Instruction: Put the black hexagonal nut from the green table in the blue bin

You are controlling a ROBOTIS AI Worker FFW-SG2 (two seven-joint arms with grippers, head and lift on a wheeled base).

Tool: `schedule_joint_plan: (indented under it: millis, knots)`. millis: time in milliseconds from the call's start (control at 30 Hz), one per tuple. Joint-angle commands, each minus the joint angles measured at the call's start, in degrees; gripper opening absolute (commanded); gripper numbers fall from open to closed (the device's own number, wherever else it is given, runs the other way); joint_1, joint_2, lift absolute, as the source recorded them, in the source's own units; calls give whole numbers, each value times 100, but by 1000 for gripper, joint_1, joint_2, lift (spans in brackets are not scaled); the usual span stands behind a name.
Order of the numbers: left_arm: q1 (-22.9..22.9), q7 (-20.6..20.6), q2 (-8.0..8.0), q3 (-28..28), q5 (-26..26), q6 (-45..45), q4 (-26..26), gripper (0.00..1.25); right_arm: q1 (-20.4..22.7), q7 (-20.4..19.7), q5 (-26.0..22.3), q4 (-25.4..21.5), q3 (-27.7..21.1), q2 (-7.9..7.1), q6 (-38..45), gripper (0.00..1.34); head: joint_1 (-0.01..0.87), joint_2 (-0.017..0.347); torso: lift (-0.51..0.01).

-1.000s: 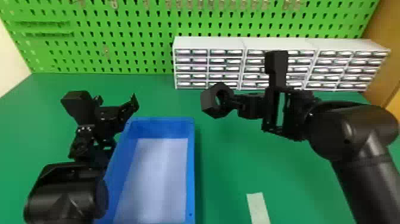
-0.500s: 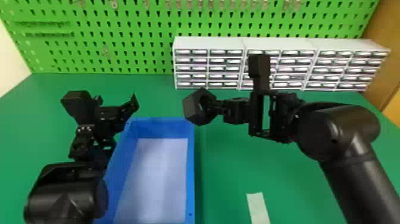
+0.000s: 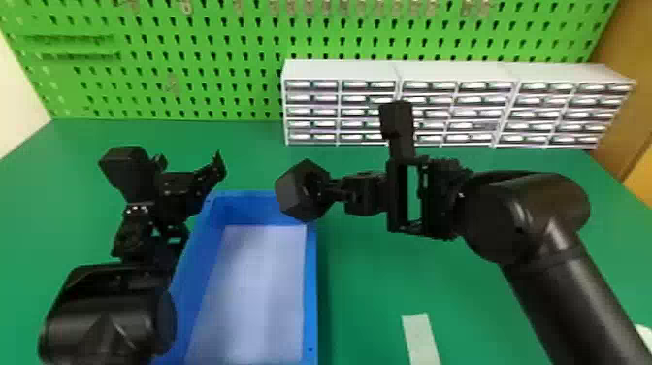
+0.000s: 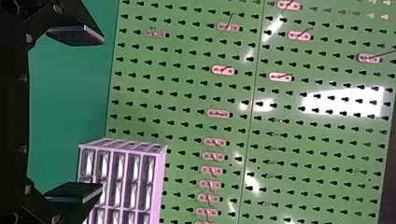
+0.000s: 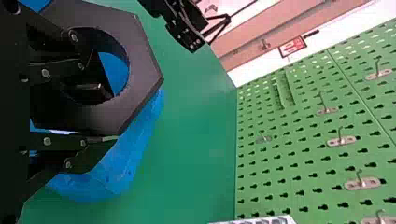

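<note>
1. One black hexagonal nut with a wide round hole (image 3: 300,191) is at the far right corner of the blue rectangular bin (image 3: 311,281), as the head view shows it. If it is let go at this place, I think it can strike the rim and fall outside, on the green flat table (image 3: 368,296).

2. Two black flat fingers of the right gripper (image 5: 103,115) are pinching the wall of the nut, one inside the hole and one on the outer side. Because only one side is held, the nut may turn or slip if the pinch becomes weak.

3. One finger inside the hole can also make trouble at release: if the fingers do not open in a good direction, the nut may hang on it, or be pulled sideways.

4. Some danger comes from going down too soon. The nut could press on the bin's wall, then twist in the fingers or push the bin away.

5. One more cause is the black left gripper (image 4: 102,114), its fingers spread with nothing between them, near the bin's far left corner. If the right arm goes too much to the left, the two could touch.
</note>
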Motion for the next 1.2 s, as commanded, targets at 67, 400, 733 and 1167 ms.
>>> schedule_joint_plan:
  millis: [67,400,733,1167]
  knots:
    - [0,0,3,10,-1,0,0,1077,-95,218,-16,244,242,-9,-9,322,686,51,-97]
    - [9,0,3,10,-1,0,0,1077,-191,358,-166,508,585,-9,-79,322,686,51,-97]
    - [9,0,3,10,-10,0,0,1077,-306,552,-113,798,857,-27,-79,322,686,51,-97]
    - [9,0,3,28,-10,0,0,1077,-323,587,-113,851,919,-36,-35,324,686,51,-97]
